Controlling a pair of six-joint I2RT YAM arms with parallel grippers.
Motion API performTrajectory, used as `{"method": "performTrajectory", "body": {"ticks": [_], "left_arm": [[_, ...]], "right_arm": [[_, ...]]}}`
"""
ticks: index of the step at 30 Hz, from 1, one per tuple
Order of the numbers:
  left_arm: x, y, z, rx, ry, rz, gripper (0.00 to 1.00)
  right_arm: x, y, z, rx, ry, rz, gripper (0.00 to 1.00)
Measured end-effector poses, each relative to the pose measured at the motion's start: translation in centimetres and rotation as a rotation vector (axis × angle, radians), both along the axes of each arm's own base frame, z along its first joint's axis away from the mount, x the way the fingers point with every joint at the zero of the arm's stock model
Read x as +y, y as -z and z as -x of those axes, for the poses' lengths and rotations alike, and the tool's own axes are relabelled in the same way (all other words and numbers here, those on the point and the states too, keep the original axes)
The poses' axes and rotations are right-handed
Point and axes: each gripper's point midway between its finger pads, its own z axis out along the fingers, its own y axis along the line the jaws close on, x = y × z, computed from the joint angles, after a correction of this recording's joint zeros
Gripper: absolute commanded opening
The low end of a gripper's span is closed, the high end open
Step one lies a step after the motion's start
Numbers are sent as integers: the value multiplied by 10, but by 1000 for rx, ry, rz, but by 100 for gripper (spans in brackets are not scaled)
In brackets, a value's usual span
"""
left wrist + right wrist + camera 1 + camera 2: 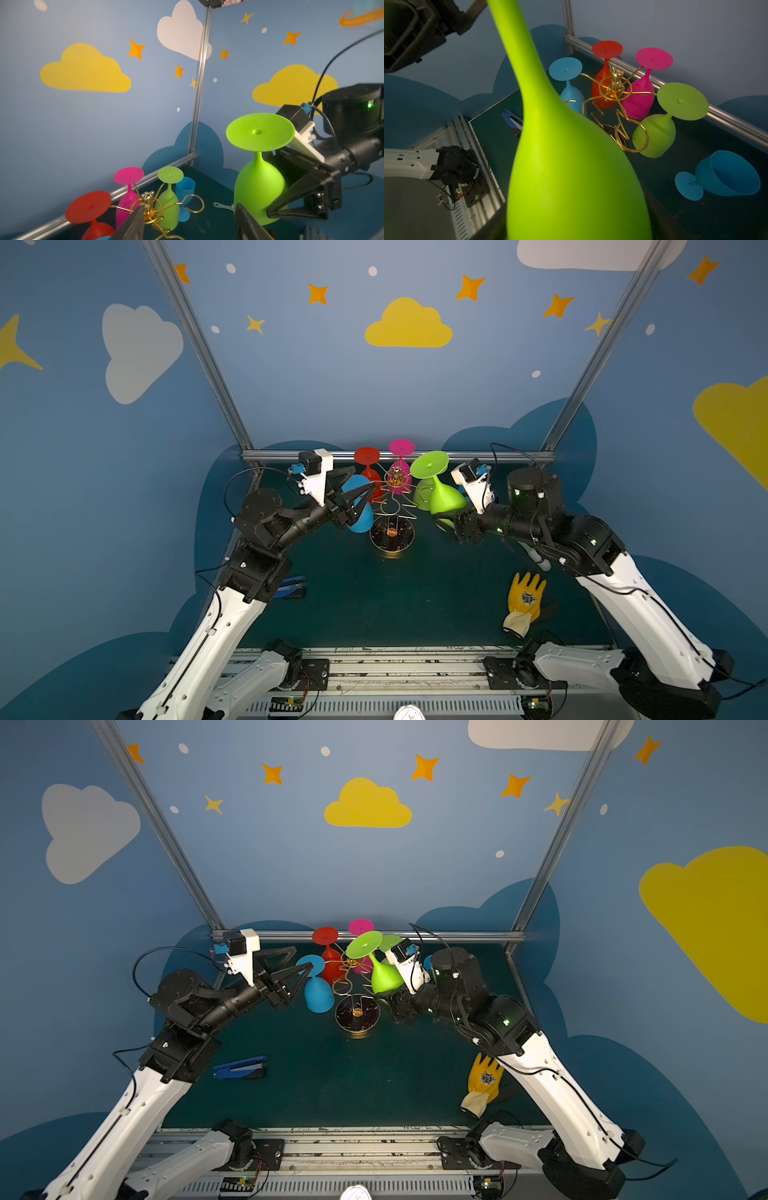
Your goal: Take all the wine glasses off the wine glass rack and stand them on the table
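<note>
The gold wire wine glass rack (392,506) stands on its round dark base (357,1017) at the back middle. Red (368,456), pink (401,446), blue (318,994) and green (654,137) glasses hang on it foot up. My right gripper (395,1002) is shut on the bowl of another green wine glass (446,497), held foot up just right of the rack and clear of its loops. Two rack loops are bare. My left gripper (304,957) is open beside the blue glass's foot, with nothing between its fingers (133,224).
A second blue glass (726,176) stands upright on the mat behind my right arm. A yellow glove (525,601) lies at the front right and a blue stapler (241,1067) at the front left. The metal frame rail (399,456) runs just behind the rack.
</note>
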Motion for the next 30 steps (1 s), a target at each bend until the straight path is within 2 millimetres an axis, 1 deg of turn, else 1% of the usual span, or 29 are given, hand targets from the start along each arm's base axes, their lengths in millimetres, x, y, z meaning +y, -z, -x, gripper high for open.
{"method": "performTrajectory", "body": {"ticks": [5, 10, 14, 19, 25, 27, 30], "left_arm": [[-6, 6, 0, -191, -23, -131, 53], [-16, 9, 3, -322, -10, -211, 51], [-27, 11, 6, -394, 16, -253, 52], [-39, 15, 6, -445, 40, -288, 53], [-48, 19, 4, -473, 47, -314, 52], [-49, 20, 2, -477, 39, -320, 49], [-49, 21, -2, -478, 29, -326, 43]], "right_arm": [[1, 18, -1, 79, 10, 53, 26], [5, 23, -2, 114, 6, 69, 25], [12, 26, -4, 146, -7, 66, 22], [25, 32, -3, 175, -38, 70, 21], [40, 38, 1, 203, -75, 77, 20], [44, 38, 3, 207, -86, 76, 20], [47, 39, 7, 213, -101, 76, 20]]}}
